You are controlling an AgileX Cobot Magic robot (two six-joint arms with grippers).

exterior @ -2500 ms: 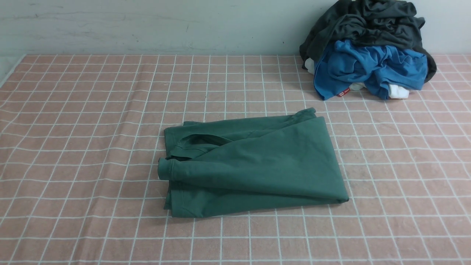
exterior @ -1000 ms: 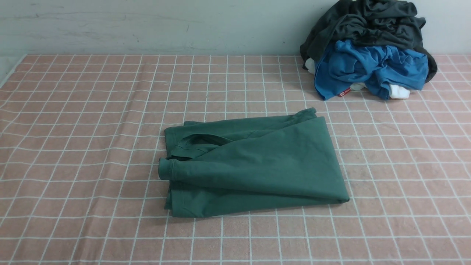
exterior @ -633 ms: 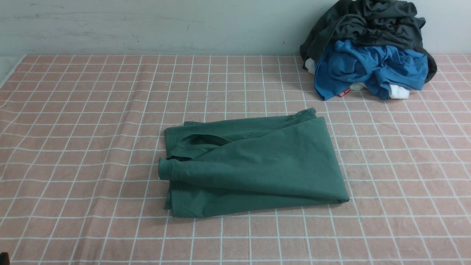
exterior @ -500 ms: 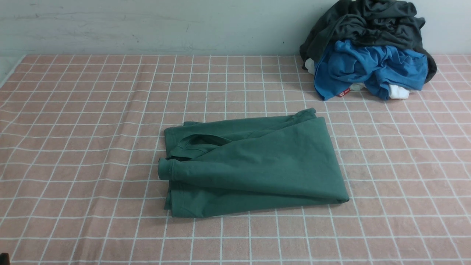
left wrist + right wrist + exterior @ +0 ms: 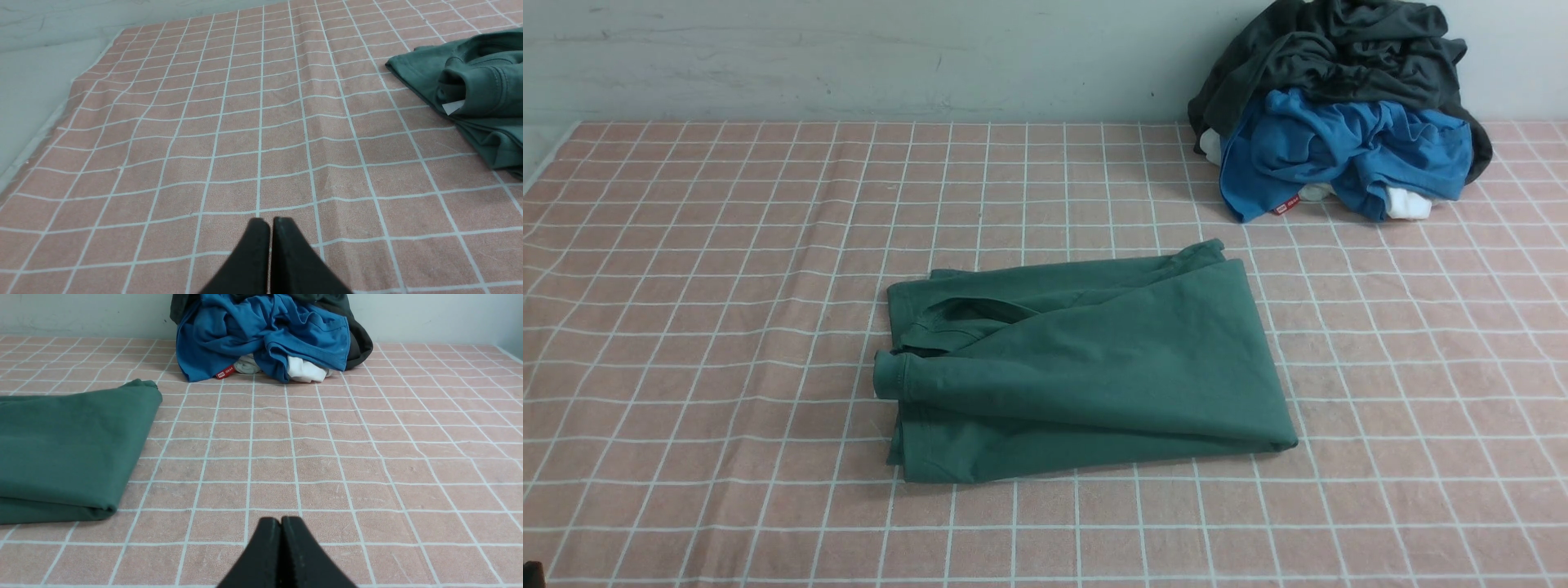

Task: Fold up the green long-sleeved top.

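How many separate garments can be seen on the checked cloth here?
4, possibly more. The green long-sleeved top lies folded mid-table. The far-right pile holds a dark grey garment on top, a blue garment beneath, and a white piece peeking out below; others may be hidden inside.

Folded into a flat bundle, the dark-green cotton long-sleeved top (image 5: pixel 1086 367) hides its printed front; both wrist views cut it off at the picture's edge. A white garment (image 5: pixel 1409 204) lies mostly buried under the crumpled bright blue garment (image 5: pixel 1347 151). Wording on a small red tag (image 5: pixel 225 372) is too small to read.
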